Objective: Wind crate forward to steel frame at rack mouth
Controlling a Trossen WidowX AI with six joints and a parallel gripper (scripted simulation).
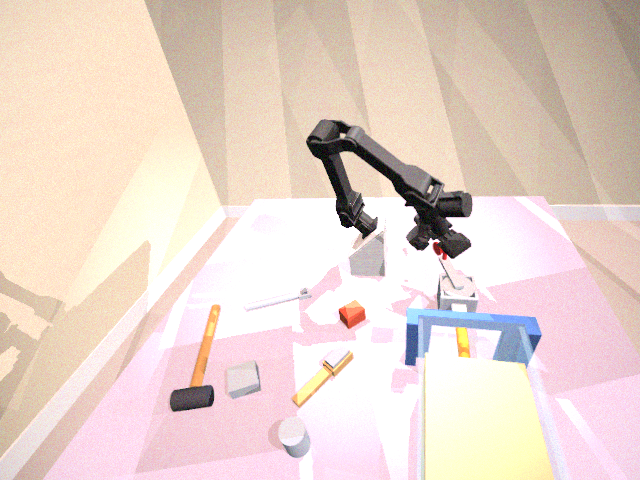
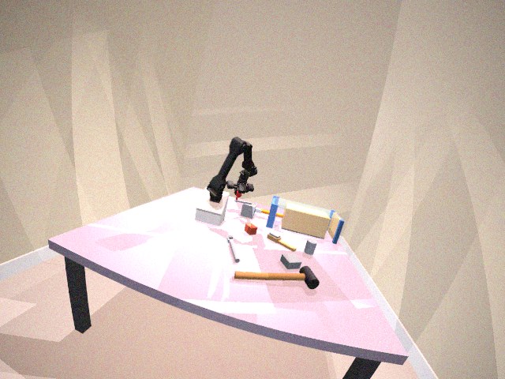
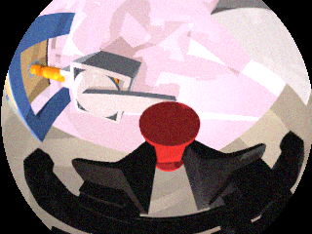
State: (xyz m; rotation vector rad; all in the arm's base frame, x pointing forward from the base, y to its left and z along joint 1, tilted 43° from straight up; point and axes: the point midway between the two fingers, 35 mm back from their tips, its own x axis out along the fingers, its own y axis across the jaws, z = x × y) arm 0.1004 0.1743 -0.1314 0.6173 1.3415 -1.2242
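Observation:
My gripper is shut on the red knob of the winch handle. The handle's grey arm slopes down to the grey winch, its key end at the top of the winch. An orange strap runs from the winch through the blue steel frame to the tan crate. The crate sits flat inside the clear guard cubby, with a small gap to the frame in the exterior view.
A grey wedge block stands by the arm's base. On the bench lie a wrench, a red block, a brush, a grey block, a hammer and a grey cylinder.

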